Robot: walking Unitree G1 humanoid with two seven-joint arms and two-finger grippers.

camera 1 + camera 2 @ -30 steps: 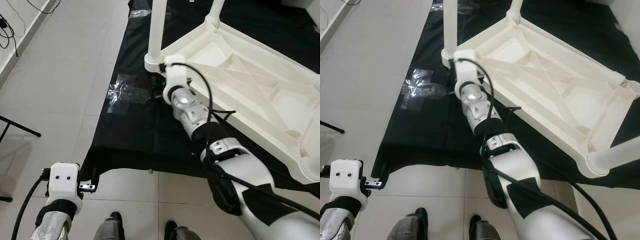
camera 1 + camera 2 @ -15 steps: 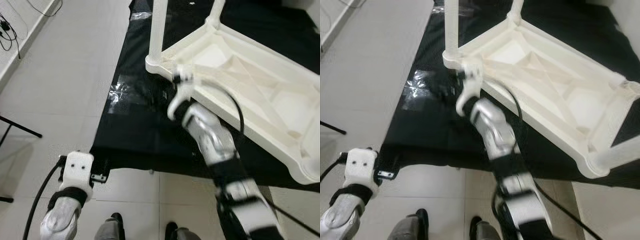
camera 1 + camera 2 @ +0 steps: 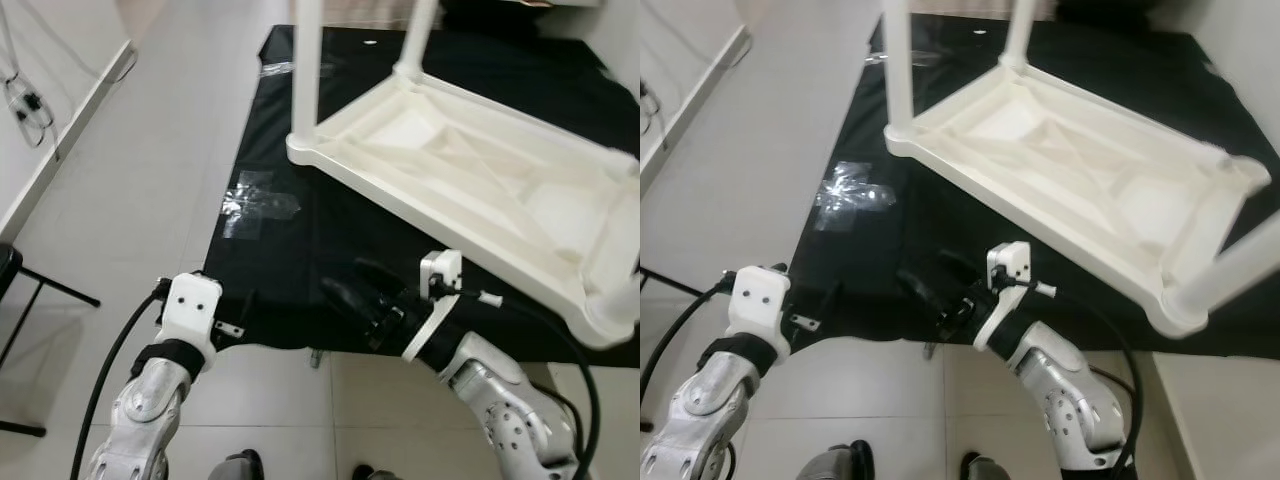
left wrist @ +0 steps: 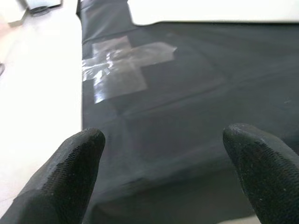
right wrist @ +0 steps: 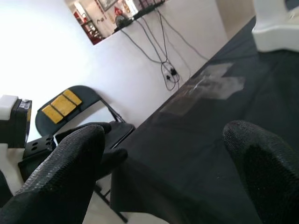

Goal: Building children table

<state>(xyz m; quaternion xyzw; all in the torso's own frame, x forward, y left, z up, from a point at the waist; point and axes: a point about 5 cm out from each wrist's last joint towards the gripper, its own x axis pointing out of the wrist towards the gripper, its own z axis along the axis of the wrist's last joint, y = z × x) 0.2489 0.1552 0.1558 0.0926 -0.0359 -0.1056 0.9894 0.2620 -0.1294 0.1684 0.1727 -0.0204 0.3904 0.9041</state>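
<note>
A white children's table [image 3: 470,185] lies upside down on a black mat [image 3: 300,250]. Its legs point up: one at the near left corner [image 3: 305,65], one behind it [image 3: 417,35], one at the right [image 3: 1230,268]. My right gripper [image 3: 347,284] hovers low over the mat's front edge, short of the table, pointing left. It is open with nothing held, and its pads [image 5: 79,158] stand wide apart. My left gripper [image 3: 240,312] is at the mat's front left edge. It is open too, with only mat between its fingertips [image 4: 77,161].
A patch of clear tape [image 3: 258,195] is stuck on the mat left of the table. Pale tiled floor [image 3: 130,200] runs along the left. A black chair leg [image 3: 50,285] stands there, and cables [image 3: 28,98] hang by the wall. A folding chair [image 5: 74,109] appears in the right wrist view.
My right arm has drawn back from the table's near left corner to the mat's front edge. My left arm has risen and come forward to the mat. The camera has shifted as well.
</note>
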